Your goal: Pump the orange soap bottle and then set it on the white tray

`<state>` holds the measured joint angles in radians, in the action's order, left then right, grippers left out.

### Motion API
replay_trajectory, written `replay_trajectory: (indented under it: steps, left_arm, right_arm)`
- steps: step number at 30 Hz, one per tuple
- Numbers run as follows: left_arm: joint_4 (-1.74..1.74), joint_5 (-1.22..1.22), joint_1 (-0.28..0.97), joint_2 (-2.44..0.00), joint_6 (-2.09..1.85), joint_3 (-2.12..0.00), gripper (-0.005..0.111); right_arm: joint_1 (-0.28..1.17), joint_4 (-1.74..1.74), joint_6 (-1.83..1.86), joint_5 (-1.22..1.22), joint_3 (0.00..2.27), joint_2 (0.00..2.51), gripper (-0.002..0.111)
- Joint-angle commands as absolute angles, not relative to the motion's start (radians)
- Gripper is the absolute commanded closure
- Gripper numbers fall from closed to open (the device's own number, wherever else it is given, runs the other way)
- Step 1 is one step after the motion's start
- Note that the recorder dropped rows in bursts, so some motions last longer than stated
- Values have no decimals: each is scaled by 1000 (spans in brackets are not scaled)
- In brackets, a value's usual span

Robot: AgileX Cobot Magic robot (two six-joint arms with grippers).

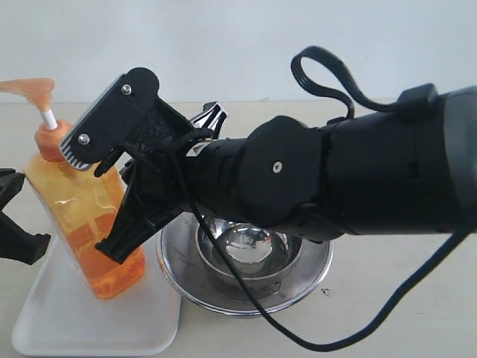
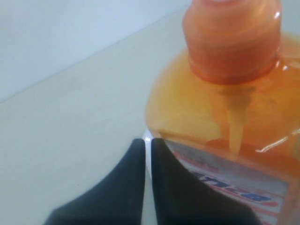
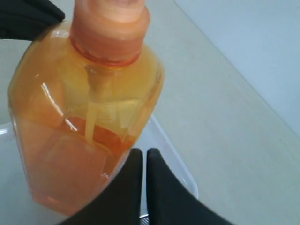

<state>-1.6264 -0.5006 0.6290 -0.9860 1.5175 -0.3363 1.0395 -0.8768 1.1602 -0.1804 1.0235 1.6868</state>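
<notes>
The orange soap bottle stands tilted on the white tray, its pump head leaning toward the left. My right gripper reaches across from the right. It is shut with nothing between its fingers, and it lies against the bottle's right side. My left gripper is at the far left beside the bottle's other side, also shut and holding nothing. The bottle's label faces the left wrist camera.
A round steel mesh strainer bowl sits right of the tray, partly under the right arm. That arm and its cable fill the middle and right of the exterior view. Pale tabletop lies around.
</notes>
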Motion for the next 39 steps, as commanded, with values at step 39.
replay_trajectory:
  steps: [39]
  left_arm:
    - [-1744, -419, 527, -1056, 1616, -373, 102]
  right_arm:
    - [1047, -745, 1149, -144, 1020, 1687, 108]
